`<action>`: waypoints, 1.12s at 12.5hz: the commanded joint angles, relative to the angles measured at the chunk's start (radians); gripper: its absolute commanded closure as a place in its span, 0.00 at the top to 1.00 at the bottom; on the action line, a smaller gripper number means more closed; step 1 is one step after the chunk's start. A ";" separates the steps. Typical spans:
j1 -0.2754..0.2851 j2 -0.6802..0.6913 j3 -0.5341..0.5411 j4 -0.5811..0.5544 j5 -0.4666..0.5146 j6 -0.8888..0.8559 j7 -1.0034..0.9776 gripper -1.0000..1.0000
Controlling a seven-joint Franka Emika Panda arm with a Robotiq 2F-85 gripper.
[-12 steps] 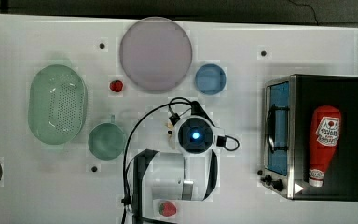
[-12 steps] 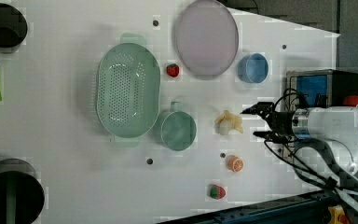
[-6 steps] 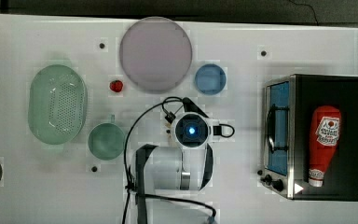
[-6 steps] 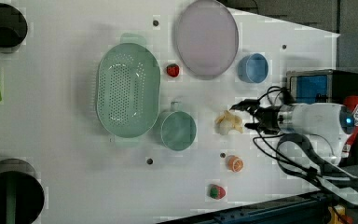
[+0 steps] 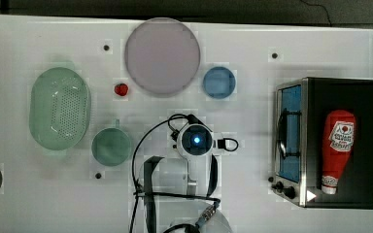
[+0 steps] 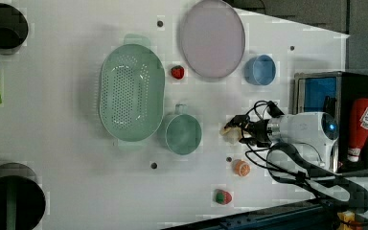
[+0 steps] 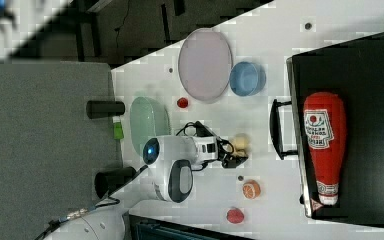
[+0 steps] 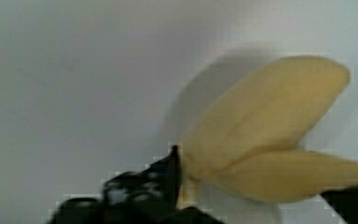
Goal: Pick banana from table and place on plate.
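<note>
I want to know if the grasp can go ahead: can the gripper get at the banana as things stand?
Probably yes: the gripper sits right at the banana, a finger on either side, nothing between.

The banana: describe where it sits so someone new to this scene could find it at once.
In the left view, start at the black toaster oven on the white table and follow the arm to its gripper. The banana lies at the fingertips, beside the teal cup. It is pale cream-yellow, unlike the orange slice and red strawberry nearby.
</note>
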 commanded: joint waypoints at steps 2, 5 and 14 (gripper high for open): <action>-0.005 -0.048 0.010 0.013 0.005 0.027 -0.035 0.47; -0.005 -0.049 0.010 0.016 0.005 0.032 -0.035 0.25; 0.000 -0.353 0.056 0.129 0.005 -0.251 -0.032 0.25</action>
